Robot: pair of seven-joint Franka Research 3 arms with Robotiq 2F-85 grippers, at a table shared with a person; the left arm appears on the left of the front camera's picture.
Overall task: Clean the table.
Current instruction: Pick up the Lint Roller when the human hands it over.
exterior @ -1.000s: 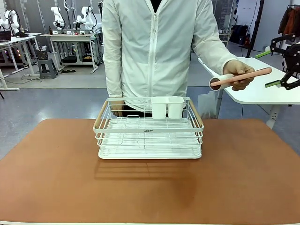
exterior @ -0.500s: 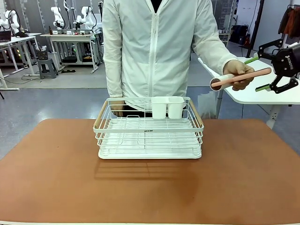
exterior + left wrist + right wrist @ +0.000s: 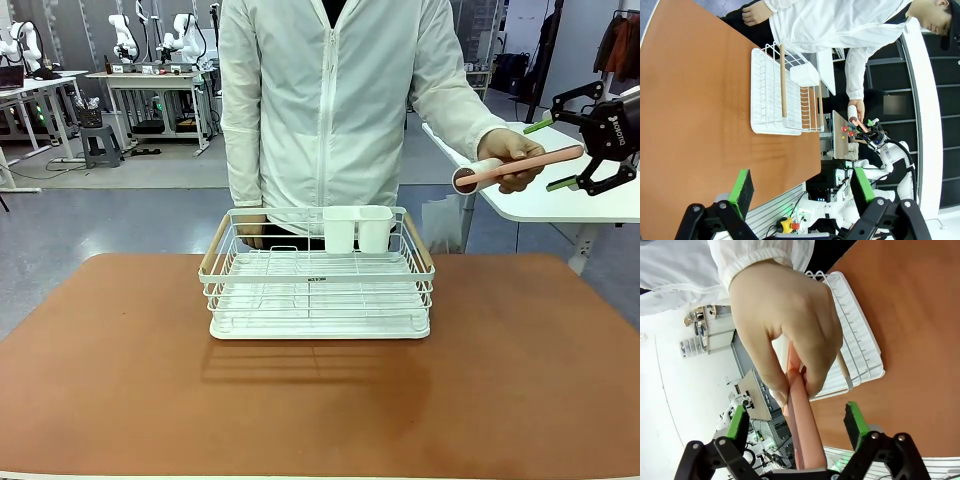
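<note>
Rack (image 3: 318, 275) centred by table (image 3: 520, 380) far edge | open surface either side

tabletop (image 3: 520, 380): 1, brown | wire dish rack (image 3: 318, 290): 1, far centre | white cups in rack: 2, left cup (image 3: 339, 228), right cup (image 3: 375, 228) | pink-handled roller (image 3: 520, 166): 1, far right | person (image 3: 330, 100): 1 | claws: 2, left claw (image 3: 802, 185), right claw (image 3: 548, 155)

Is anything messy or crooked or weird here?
Nothing looks spilled or broken. The dish rack sits straight on the table. The only odd bit is a faint darker patch on the robot's side of the rack, maybe a stain, maybe just shadow.
</note>
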